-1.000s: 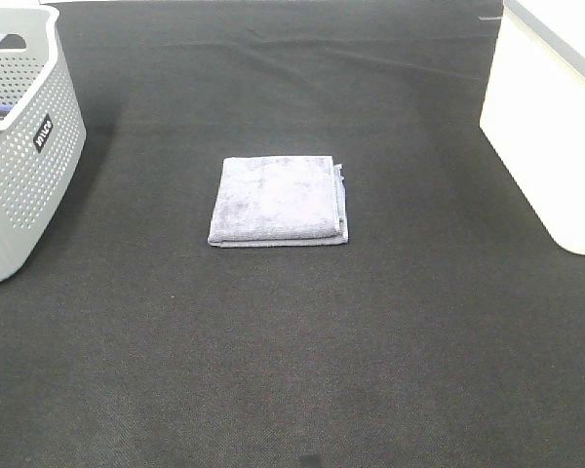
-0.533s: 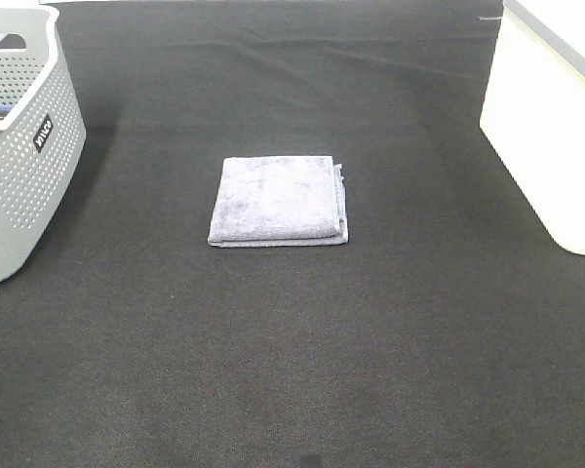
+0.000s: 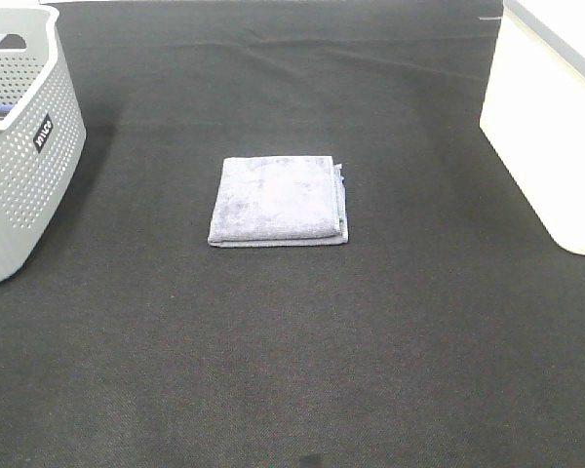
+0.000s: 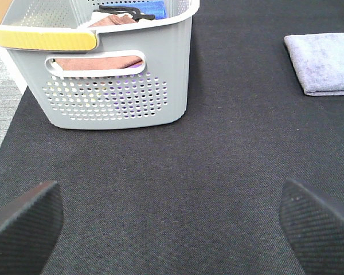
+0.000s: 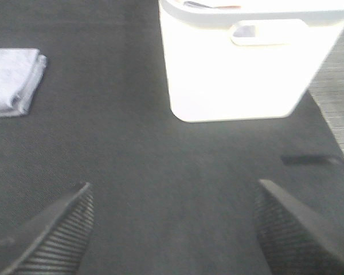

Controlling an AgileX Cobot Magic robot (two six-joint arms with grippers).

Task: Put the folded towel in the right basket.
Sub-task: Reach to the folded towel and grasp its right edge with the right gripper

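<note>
the towel is lying folded on the mat, well apart from the right basket. the left gripper and right gripper are hovering spread wide, gripping nothing.

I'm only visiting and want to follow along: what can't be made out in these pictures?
White basket: the high view's right edge cuts it off, its inside does not show, and the right wrist view is blurred.
Grey basket: the high view's left edge cuts it off; in the left wrist view its wall hides most of the contents.
Left claw, right claw: only the tips show; the arms are out of frame.
</note>
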